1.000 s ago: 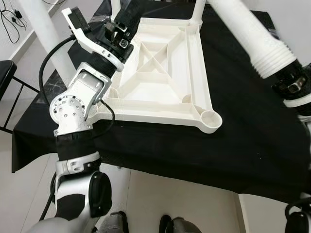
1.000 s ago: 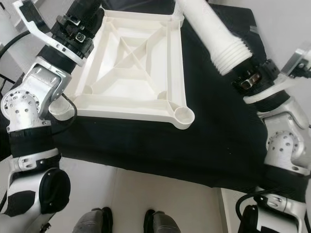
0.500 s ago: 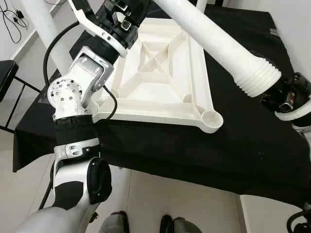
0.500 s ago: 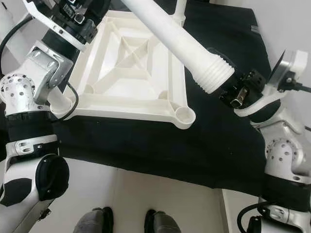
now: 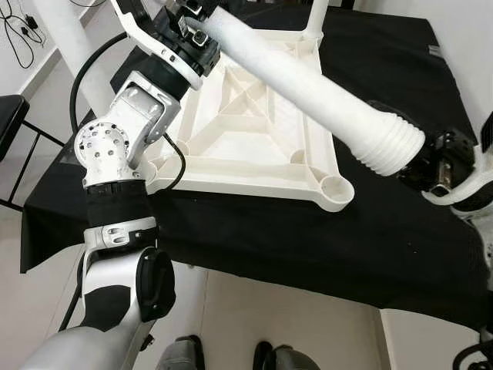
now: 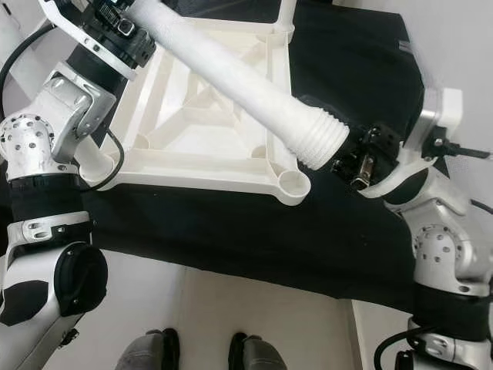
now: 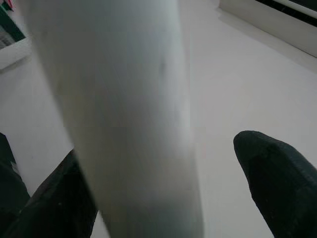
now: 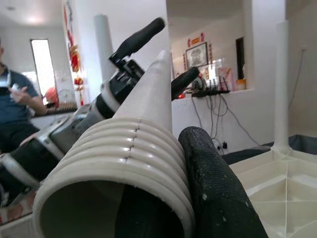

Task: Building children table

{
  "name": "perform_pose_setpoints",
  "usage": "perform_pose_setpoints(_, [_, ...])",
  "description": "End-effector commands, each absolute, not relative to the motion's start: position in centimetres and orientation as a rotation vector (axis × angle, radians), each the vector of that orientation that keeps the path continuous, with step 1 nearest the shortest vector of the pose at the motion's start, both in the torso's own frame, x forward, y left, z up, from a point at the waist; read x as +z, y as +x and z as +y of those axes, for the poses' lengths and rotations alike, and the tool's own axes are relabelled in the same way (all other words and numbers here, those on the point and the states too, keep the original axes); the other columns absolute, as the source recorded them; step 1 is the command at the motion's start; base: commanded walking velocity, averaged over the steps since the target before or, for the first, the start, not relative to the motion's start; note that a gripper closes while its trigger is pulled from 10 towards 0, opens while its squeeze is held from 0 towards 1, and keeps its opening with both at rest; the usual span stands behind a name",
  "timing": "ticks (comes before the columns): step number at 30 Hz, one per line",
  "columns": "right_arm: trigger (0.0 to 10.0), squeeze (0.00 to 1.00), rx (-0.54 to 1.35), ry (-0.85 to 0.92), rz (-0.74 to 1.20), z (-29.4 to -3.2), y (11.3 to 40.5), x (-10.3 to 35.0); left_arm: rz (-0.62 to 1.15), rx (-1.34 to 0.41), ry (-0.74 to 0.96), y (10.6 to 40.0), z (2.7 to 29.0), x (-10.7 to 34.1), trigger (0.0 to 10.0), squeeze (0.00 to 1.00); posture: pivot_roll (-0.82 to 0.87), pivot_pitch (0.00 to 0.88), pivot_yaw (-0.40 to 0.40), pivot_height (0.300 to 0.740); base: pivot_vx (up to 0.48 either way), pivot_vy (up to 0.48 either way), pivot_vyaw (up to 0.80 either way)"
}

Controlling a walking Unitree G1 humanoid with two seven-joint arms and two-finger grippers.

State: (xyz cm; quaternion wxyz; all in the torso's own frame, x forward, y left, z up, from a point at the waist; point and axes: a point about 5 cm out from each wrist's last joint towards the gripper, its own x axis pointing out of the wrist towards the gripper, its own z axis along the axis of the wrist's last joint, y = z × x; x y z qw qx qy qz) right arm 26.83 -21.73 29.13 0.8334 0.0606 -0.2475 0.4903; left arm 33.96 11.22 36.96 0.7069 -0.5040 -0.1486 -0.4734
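Observation:
The white table top (image 5: 254, 185) lies upside down on a black cloth. Its near right corner socket (image 5: 336, 186) holds no leg. A long white table leg (image 5: 308, 81) stretches slantwise above the top. My right gripper (image 5: 420, 166) is shut on its ribbed screw end (image 8: 124, 158), just right of that socket. The leg's far tip (image 8: 161, 59) sits between the spread fingers of my left gripper (image 5: 196, 27), which is open. In the left wrist view one finger (image 7: 277, 168) stands apart from the leg (image 7: 124, 124).
An upright leg (image 5: 317, 11) stands at the far corner and another white leg (image 5: 73, 54) rises beside my left arm. The black cloth (image 5: 400, 239) reaches the table's front edge. A dark chair (image 5: 9, 116) is at the left. A person (image 8: 15, 109) stands across the room.
My right gripper has come down and leftward, swinging the leg from steeply raised to low across the table top. My left gripper stayed nearly in place, and the leg's tip now lies between its fingers.

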Motion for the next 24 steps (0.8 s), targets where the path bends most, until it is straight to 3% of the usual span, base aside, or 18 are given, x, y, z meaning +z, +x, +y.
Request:
perform_pose_setpoints(1, [10.0,0.00,1.031,0.132,-0.562,-21.9,26.7,29.6,-0.332,-1.091,-1.117,33.5,10.8,37.1,10.0,0.00,0.01,0.202,-0.066,0.740,0.000,0.000,0.00])
perform_pose_setpoints(6, [10.0,0.00,0.959,0.146,-0.590,-22.2,27.4,30.0,-0.325,-1.109,-1.115,33.0,10.4,36.7,10.0,0.00,0.01,0.201,-0.069,0.740,0.000,0.000,0.00])
perform_pose_setpoints(24, [10.0,0.00,1.185,0.232,-0.564,-19.8,26.1,29.5,-0.341,-1.157,-1.050,32.2,9.8,36.5,10.0,0.00,0.01,0.208,-0.073,0.740,0.000,0.000,0.00])
